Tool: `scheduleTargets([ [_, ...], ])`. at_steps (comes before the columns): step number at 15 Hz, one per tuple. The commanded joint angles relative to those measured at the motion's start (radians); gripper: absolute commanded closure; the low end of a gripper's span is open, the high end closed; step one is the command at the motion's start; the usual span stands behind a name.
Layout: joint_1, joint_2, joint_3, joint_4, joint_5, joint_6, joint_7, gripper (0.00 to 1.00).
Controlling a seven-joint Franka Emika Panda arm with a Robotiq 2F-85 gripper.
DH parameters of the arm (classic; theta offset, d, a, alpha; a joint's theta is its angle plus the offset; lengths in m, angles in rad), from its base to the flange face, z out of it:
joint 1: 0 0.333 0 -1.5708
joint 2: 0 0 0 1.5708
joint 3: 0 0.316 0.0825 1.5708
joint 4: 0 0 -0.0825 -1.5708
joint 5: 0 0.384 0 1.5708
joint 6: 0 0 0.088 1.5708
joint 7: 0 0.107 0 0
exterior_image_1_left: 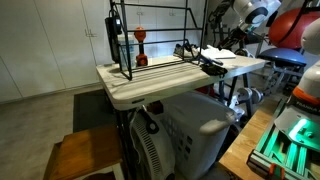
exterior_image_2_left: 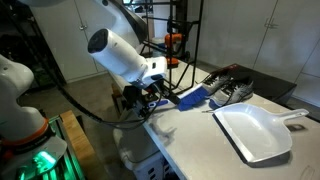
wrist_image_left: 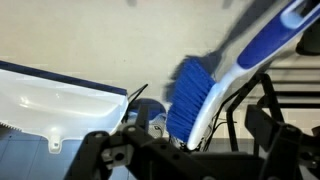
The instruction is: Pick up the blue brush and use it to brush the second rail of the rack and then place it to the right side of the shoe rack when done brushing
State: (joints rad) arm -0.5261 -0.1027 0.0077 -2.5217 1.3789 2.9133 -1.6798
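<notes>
Pincer point(wrist_image_left: 185, 150) is framing the blue brush point(wrist_image_left: 190, 95) beside the white dustpan point(wrist_image_left: 60, 100), wide open; light, stiff-handled, soft-bristled, it is probably favouring a handle grasp.

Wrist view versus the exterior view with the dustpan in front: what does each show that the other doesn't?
Only the wrist view: the blue brush bristles close up, right at the pincer. Only the exterior view: the white arm, the whole dustpan with its handle, an orange object by the rack. Both: brush, dustpan, black rack bars. Neither shows the pincer gripping the brush.
</notes>
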Motion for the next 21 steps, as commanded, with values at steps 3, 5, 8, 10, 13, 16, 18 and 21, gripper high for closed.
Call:
scheduleTargets([
  [3,-0.011,-0.153,-0.001,-0.116,-0.137,-0.119,0.084,0.0],
  [5,0.091,-0.222,-0.116,-0.17,-0.286,-0.16,0.178,0.0],
  [8,0.001,-0.323,-0.065,-0.234,-0.503,-0.286,0.341,0.0],
  [10,-0.044,-0.404,-0.042,-0.262,-0.628,-0.361,0.442,0.0],
  [13,-0.064,-0.486,-0.046,-0.226,-0.792,-0.477,0.576,0.0],
  [16,0.038,-0.625,-0.126,-0.239,-0.983,-0.57,0.768,0.0],
  [18,0.078,-0.68,-0.131,-0.208,-1.084,-0.648,0.882,0.0],
  [21,0.182,-0.724,-0.112,-0.161,-1.172,-0.707,1.062,0.0],
])
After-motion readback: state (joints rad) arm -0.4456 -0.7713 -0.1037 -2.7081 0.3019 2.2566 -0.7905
